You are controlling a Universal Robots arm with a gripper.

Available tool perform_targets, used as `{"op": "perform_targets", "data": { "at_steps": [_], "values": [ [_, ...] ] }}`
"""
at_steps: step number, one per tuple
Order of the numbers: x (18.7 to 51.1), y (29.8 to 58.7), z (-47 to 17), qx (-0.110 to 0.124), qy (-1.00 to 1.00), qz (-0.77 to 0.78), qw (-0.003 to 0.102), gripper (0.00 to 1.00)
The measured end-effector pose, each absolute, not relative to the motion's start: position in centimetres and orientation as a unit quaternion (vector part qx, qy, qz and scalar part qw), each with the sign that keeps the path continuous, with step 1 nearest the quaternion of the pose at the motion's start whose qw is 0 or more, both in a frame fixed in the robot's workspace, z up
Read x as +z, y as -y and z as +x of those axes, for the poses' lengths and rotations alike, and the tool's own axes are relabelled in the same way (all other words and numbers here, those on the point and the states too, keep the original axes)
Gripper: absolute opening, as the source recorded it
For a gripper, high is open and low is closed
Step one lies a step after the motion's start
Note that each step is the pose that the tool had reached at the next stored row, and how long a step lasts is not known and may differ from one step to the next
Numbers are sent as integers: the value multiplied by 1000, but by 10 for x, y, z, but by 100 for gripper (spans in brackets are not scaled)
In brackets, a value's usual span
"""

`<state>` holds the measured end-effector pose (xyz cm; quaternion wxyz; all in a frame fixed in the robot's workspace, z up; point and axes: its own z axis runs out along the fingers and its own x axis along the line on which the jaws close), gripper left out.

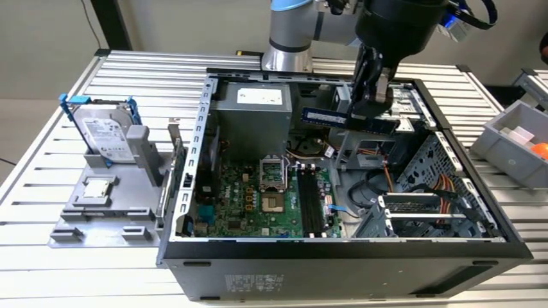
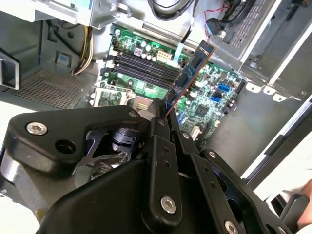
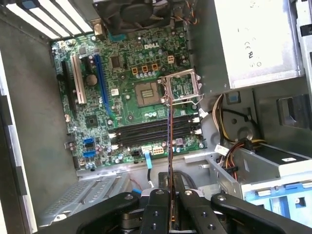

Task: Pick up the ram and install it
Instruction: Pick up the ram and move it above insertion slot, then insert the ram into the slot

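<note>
The gripper (image 2: 165,117) is pinched on the ram (image 2: 191,72) near its middle, holding it above the open computer case (image 1: 202,128), upper right of centre in the exterior view. The case holds a green motherboard (image 1: 244,199) with long black slots (image 1: 310,200), and cables. At that frame's left, a hard drive (image 1: 107,136) stands in a grey stand (image 1: 94,215). A grey bin (image 1: 509,138) at the right edge holds something orange. Case and stand sit on a slatted metal table (image 1: 51,160).

Bright, even light — case (image 1: 342,269) interior shadowed, glare whitening the table slats (image 3: 44,17).
</note>
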<state>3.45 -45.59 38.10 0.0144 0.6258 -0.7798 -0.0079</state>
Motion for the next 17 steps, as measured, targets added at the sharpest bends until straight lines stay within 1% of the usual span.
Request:
{"op": "perform_targets", "data": {
  "at_steps": [17],
  "values": [
    [380,456,35,-9,840,543,14,0]
  ]
}}
